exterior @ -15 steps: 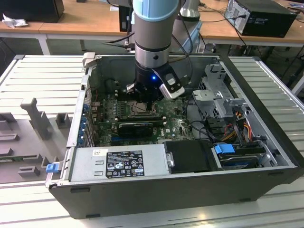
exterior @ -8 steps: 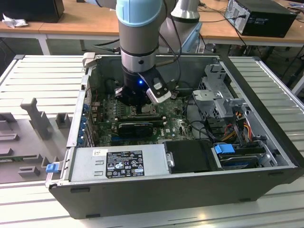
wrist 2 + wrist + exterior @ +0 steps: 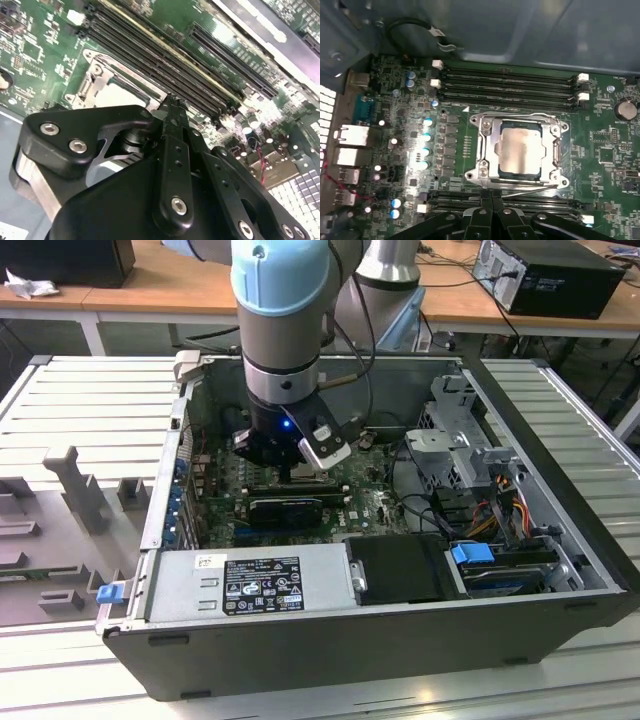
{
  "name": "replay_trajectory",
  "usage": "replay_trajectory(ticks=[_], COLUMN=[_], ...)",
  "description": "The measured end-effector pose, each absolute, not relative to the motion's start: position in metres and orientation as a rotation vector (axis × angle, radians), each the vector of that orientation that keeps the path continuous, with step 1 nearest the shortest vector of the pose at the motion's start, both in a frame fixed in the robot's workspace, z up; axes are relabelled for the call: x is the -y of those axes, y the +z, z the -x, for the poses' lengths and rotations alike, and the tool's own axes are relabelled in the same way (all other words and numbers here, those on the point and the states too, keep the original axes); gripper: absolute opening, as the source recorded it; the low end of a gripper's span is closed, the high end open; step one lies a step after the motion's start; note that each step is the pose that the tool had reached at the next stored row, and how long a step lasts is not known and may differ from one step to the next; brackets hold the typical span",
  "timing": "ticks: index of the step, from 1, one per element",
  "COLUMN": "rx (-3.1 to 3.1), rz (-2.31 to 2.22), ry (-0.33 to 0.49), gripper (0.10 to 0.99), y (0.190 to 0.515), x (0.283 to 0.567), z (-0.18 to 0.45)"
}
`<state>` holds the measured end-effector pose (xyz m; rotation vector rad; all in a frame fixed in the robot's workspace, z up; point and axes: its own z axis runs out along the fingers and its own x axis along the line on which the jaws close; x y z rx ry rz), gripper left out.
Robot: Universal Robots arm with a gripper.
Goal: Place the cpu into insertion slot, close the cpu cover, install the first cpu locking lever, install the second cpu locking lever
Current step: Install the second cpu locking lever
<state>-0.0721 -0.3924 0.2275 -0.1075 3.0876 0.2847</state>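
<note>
The arm reaches down into an open computer case (image 3: 560, 540) lying on its side on a slatted table (image 3: 100, 400). Its gripper (image 3: 491, 195) hangs low over the green motherboard (image 3: 455, 145), just beside the socket and above a bank of long black memory slots (image 3: 505, 82). In the first wrist view the two fingertips (image 3: 485, 196) stand pressed together, with nothing seen between them.

The cpu (image 3: 520, 150) sits in the insertion slot (image 3: 506, 174), its pale grey top showing through the window of the cpu cover (image 3: 487, 145), which lies flat over it. A thin locking lever (image 3: 525, 190) runs along the socket edge nearest the fingertips; whether the tips touch it is hard to judge. In the second wrist view the gripper (image 3: 172, 102) blocks much of the socket, and a corner of the cover (image 3: 95, 80) shows past it.

In the exterior view, the power supply (image 3: 250, 585) fills the near side of the case.
</note>
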Motion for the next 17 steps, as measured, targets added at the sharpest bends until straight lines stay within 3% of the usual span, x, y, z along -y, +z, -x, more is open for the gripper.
replay_trajectory(ticks=[11,17], rx=[-3.082,-3.069], rz=[0.107,0.106], ry=[0.326,0.387], gripper=[0.106,0.106], y=[0.208,0.202], x=[0.394,0.397], z=[0.074,0.081])
